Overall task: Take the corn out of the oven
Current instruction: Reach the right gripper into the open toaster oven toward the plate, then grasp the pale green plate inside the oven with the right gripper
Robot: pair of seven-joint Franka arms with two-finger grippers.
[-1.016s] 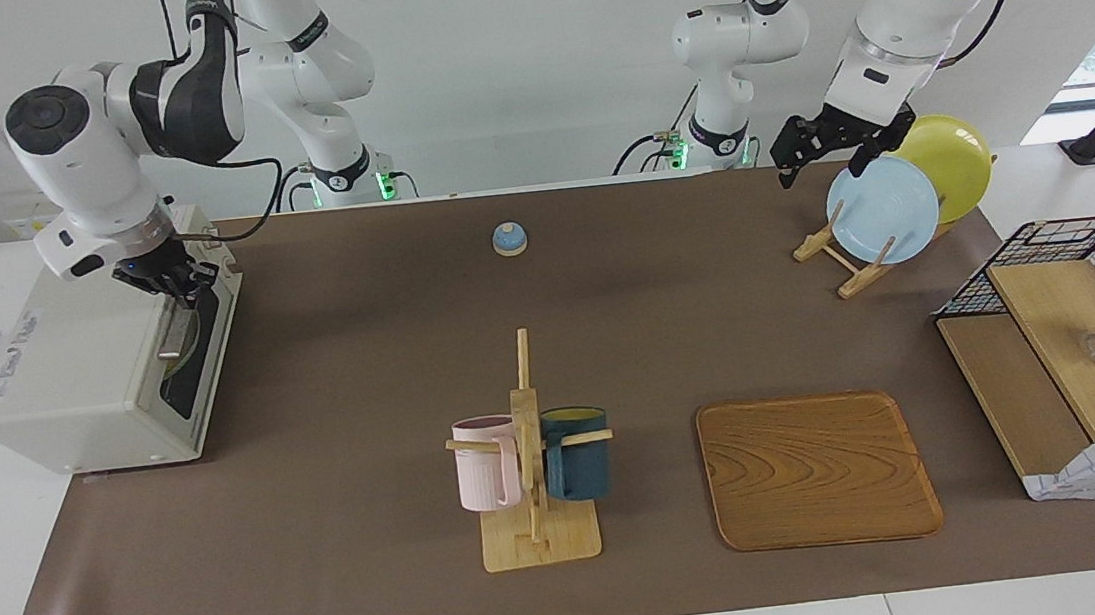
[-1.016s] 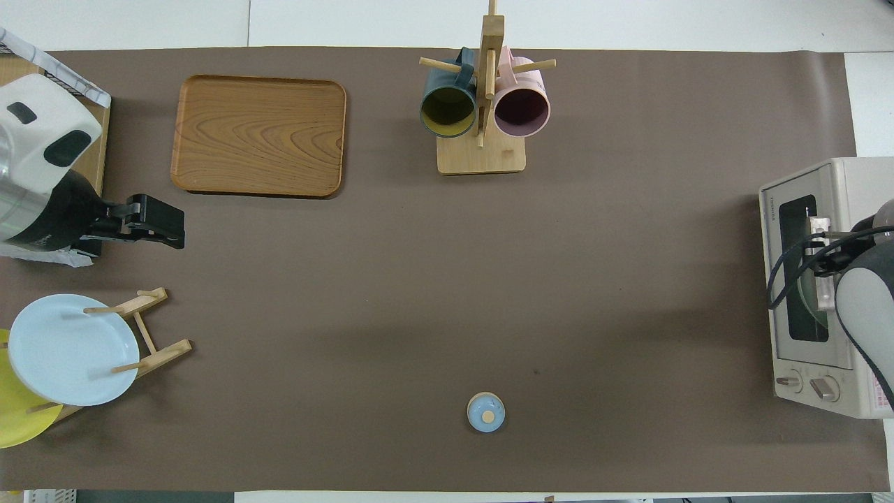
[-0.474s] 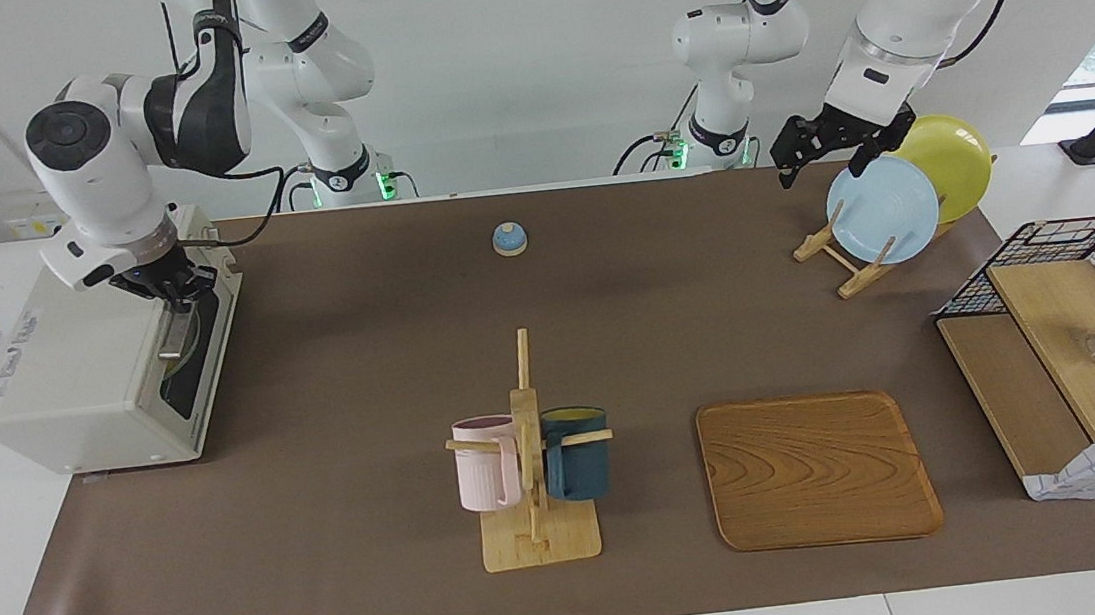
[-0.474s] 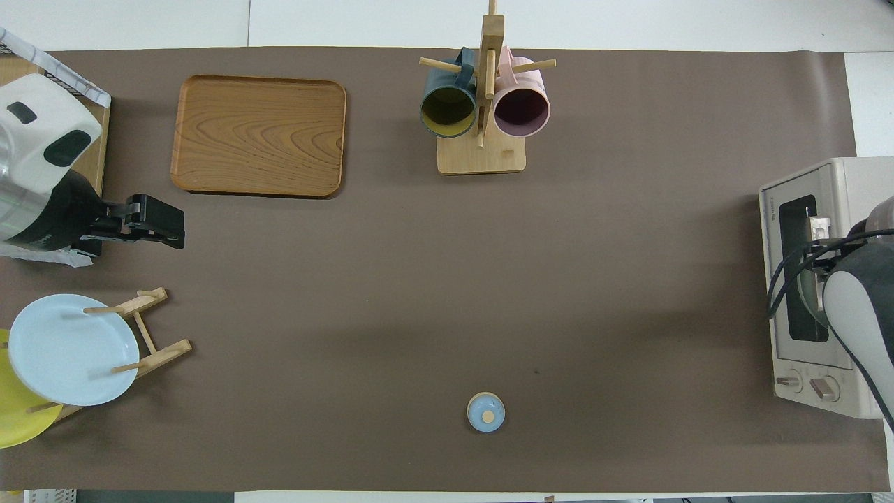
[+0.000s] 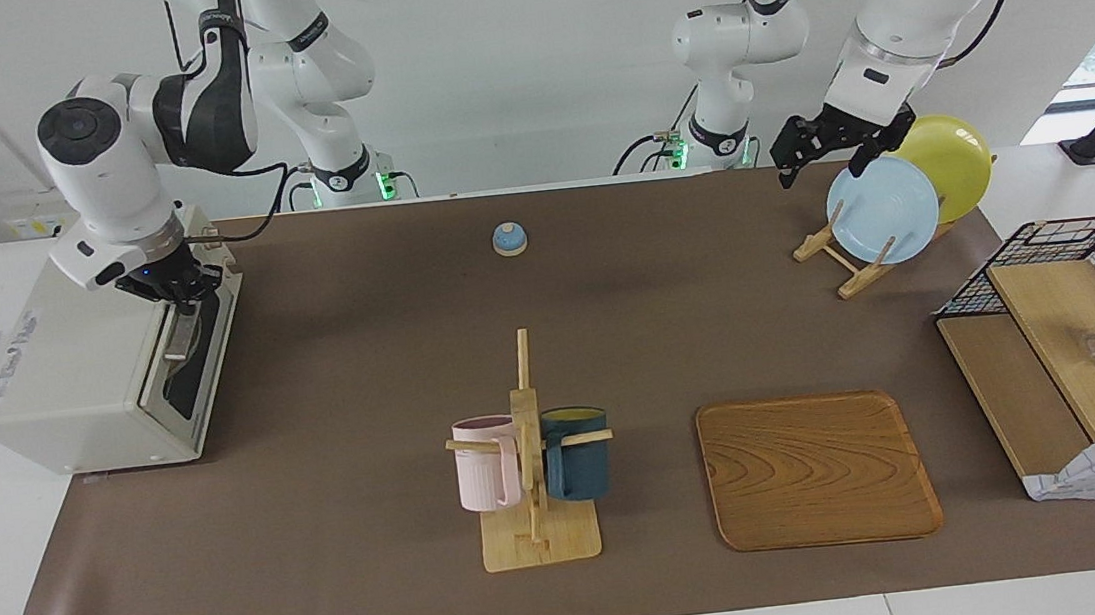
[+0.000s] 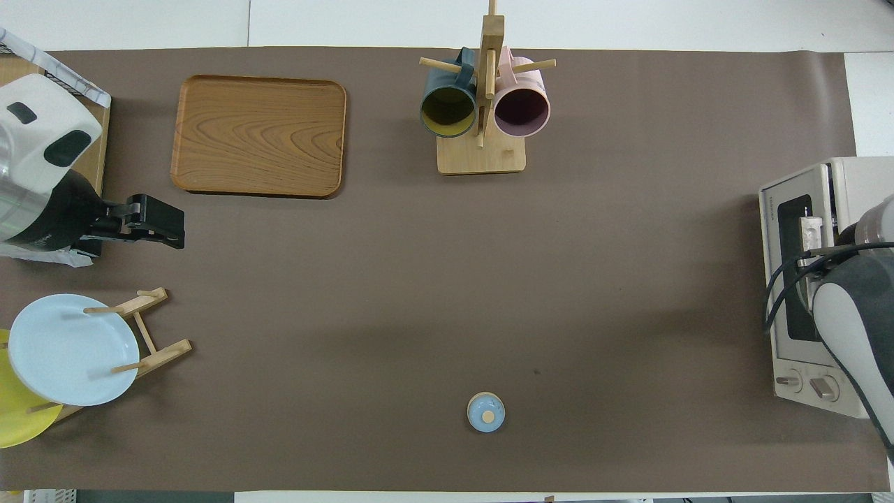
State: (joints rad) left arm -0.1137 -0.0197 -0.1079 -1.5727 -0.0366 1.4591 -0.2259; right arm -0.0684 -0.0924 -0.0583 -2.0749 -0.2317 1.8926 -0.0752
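Observation:
The off-white oven [image 5: 63, 384] [image 6: 841, 181] stands at the right arm's end of the table, its dark glass door [image 5: 181, 378] [image 6: 795, 223] slightly ajar. The corn is hidden. My right gripper [image 5: 178, 295] is shut, with its tips down on the end of the metal bar handle [image 5: 175, 335] [image 6: 810, 234] nearer to the robots. I cannot tell whether it grips the bar. In the overhead view the right arm covers its hand. My left gripper [image 5: 825, 160] [image 6: 174, 232] waits open over the mat beside the plate rack, holding nothing.
A wooden rack holds a light blue plate [image 5: 883, 210] and a yellow plate [image 5: 955, 158]. A mug stand [image 5: 528, 450] with a pink and a dark blue mug, a wooden tray [image 5: 817, 467], a small blue bell [image 5: 509, 239] and a wire shelf [image 5: 1063, 338] share the table.
The right arm's wrist has turned a little while its gripper stays at the oven handle. The left arm has not moved.

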